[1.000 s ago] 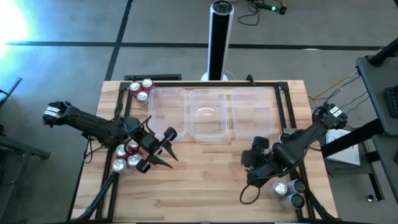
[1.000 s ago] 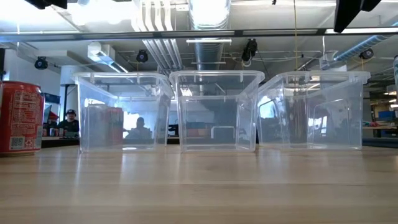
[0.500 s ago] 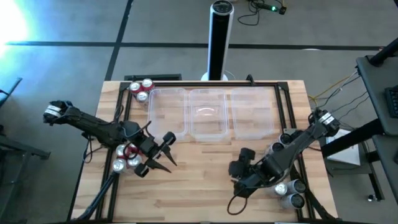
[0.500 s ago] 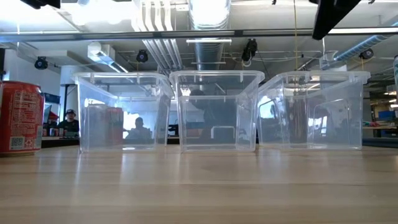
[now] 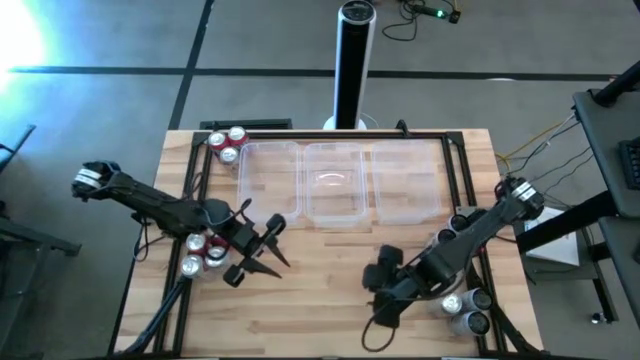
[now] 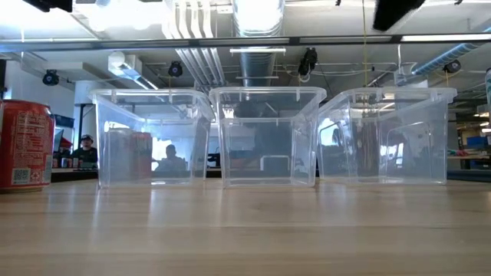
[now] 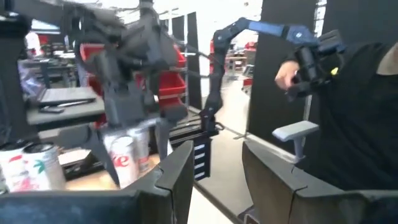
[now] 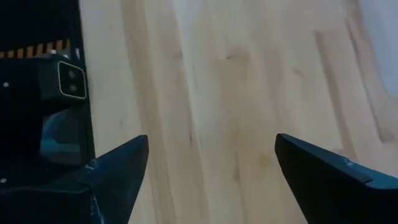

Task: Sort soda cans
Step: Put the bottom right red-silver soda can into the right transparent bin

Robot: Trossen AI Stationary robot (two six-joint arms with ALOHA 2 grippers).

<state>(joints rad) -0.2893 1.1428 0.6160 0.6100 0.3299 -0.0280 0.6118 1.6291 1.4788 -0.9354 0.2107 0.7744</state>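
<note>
Wooden table (image 5: pixel 330 290) holds upright soda cans (image 5: pixel 203 255) (silver tops skyward).

The right gripper (image 8: pixel 211 168) looked down on the pale wooden table (image 8: pixel 236 93), its 2 dark fingers (image 8: pixel 118 168) spread wide with bare planks showing between them. A black frame rail (image 8: pixel 40 99) ran along the table's edge, carrying a strip of yellow-black hazard stripes (image 8: pixel 43 48) and a small white-outlined square (image 8: pixel 71 81).
</note>
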